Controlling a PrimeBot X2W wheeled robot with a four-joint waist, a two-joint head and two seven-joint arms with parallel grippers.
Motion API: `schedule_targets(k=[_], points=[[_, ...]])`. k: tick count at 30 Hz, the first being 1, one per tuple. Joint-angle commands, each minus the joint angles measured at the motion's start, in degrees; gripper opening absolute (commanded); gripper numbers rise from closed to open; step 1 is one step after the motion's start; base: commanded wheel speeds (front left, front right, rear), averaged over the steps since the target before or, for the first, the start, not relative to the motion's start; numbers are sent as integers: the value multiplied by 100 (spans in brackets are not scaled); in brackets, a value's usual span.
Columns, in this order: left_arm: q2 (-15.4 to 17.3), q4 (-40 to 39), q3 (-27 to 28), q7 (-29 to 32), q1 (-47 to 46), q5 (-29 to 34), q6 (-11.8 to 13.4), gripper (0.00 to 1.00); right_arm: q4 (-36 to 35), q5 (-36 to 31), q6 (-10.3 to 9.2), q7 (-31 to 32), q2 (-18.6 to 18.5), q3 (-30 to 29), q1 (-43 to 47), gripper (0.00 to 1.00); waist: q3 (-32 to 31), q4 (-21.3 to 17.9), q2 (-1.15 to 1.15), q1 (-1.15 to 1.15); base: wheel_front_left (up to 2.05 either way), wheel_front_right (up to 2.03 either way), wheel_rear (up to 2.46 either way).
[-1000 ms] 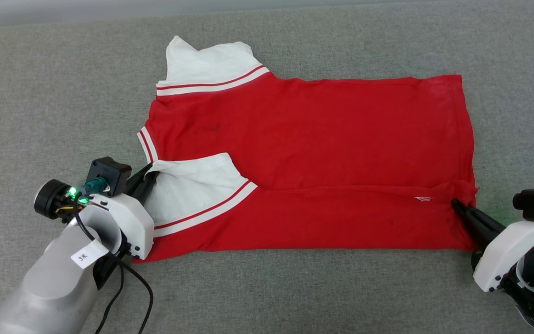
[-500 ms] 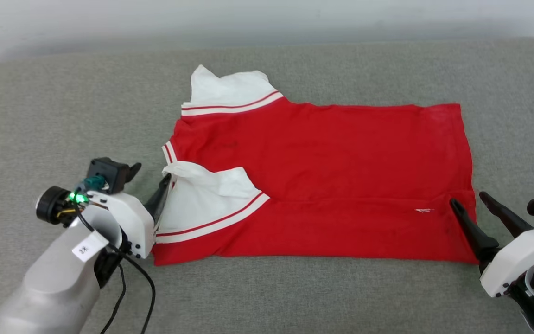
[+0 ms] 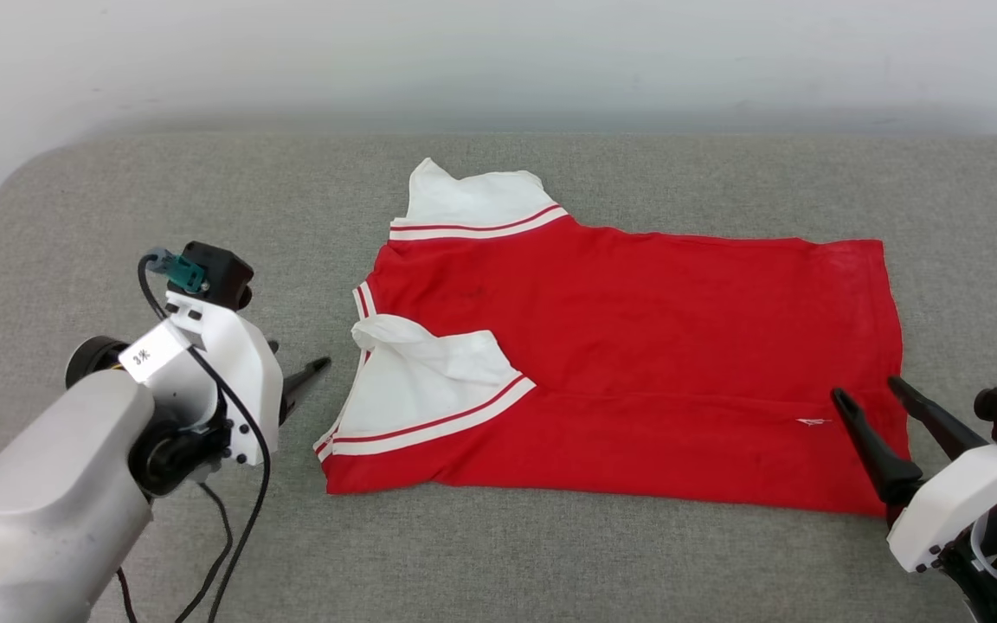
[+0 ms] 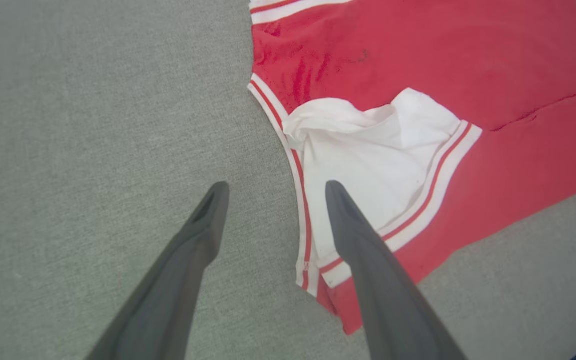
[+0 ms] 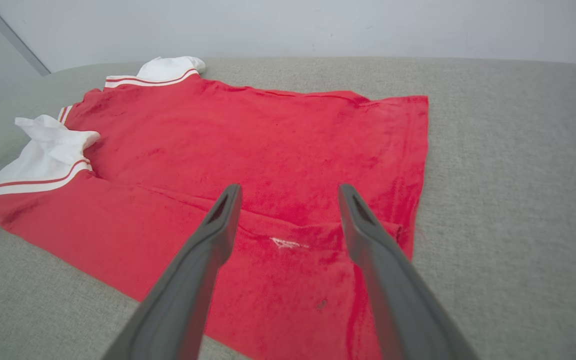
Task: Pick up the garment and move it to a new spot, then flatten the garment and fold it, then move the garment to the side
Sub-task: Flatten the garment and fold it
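Observation:
The garment [image 3: 637, 329] [image 4: 468, 60] [image 5: 248, 135], a red jersey with white sleeves and red-white trim, lies on the grey fabric surface [image 3: 161, 190]. Its near long edge is folded over its middle, and the near white sleeve [image 3: 429, 381] [image 4: 378, 155] lies crumpled on top. My left gripper [image 3: 304, 376] [image 4: 276, 187] is open just left of the collar end, off the cloth and holding nothing. At the hem's near corner, my right gripper [image 3: 867, 389] [image 5: 289, 189] stands open above the folded edge, also holding nothing.
A pale wall [image 3: 498, 52] runs behind the surface's far edge. The surface rounds off at its far left corner [image 3: 22, 173]. A black cable [image 3: 247, 484] hangs from my left wrist. Bare grey fabric surrounds the jersey on every side.
Both grippers have gone from shut on the garment's folded edge to open and have let it go. The left one drew back to the left. The head camera has shifted.

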Motion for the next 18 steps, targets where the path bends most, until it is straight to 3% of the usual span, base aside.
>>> schedule_targets(k=[1, 9, 18], points=[[130, -143, -104, 437, -119, -220, -3, 100, -38, -44, -5, 34, 57, -23, 48, 100, -23, -5, 0, 0, 0, 0, 0], [418, -471, -594, 1940, -209, -693, -4, 100, -117, -49, -5, 121, 107, -35, 63, 100, -8, -93, 0, 0, 0, 0, 0], [274, -305, -932, 2185, -84, -673, -4, 100, -135, -62, -5, 145, 158, 0, -101, 100, 204, -300, 0, 0, 0, 0, 0]])
